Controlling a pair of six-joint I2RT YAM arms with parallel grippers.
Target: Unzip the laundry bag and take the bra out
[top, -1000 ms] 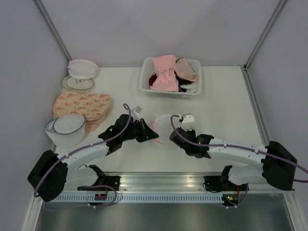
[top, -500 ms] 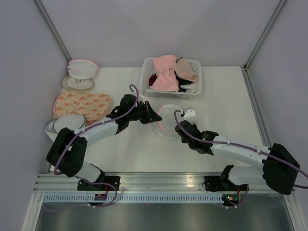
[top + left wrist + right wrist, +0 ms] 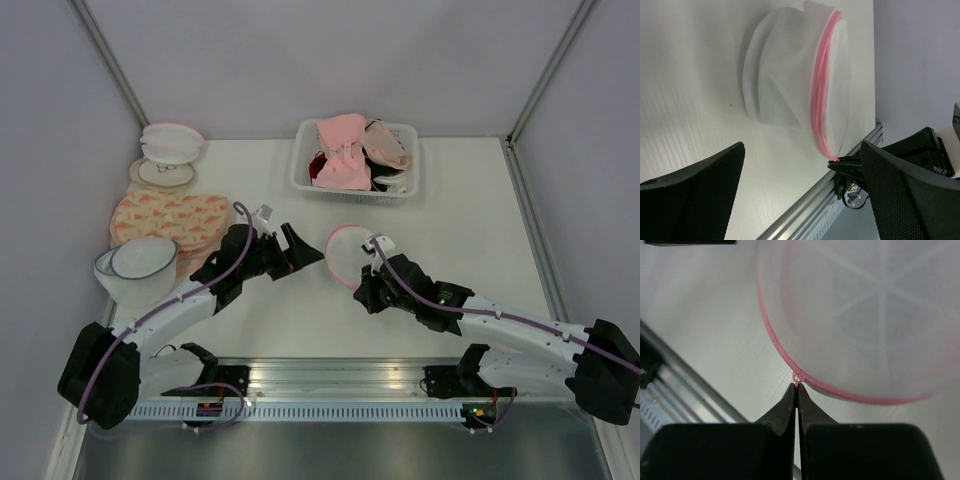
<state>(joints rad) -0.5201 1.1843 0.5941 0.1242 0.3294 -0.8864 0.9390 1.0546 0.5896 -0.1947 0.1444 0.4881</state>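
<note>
- The left fingers (image 3: pixel 303 256) (image 3: pixel 695 190) were closed at the far left edge of the laundry bag (image 3: pixel 346 254) half a second ago; now they are drawn back to the left, spread wide apart and clear of it
- The bag, which lay flat on the counter (image 3: pixel 460 210) between both arms a second ago, now is held up by the right fingers over the middle of the counter
- The right fingers (image 3: pixel 785 410) have shifted to the near side of the bag and are pressed together on the small pink zipper pull (image 3: pixel 797 378) at its rim
- The bag is a round dome of thin, see-through white mesh with stiffer ribs running out from its centre like spokes, and a narrow pink trim follows its rim
- From the left wrist it shows as two shallow halves meeting along the pink band
- What lies inside cannot be made out through the mesh
- At the far edge a white slotted plastic basket (image 3: pixel 345 196) holds soft pink cloth
- On the left lie flat orange-patterned bags (image 3: pixel 170 218), and nearer is a white mesh dome with a dark rim (image 3: pixel 140 268)
</note>
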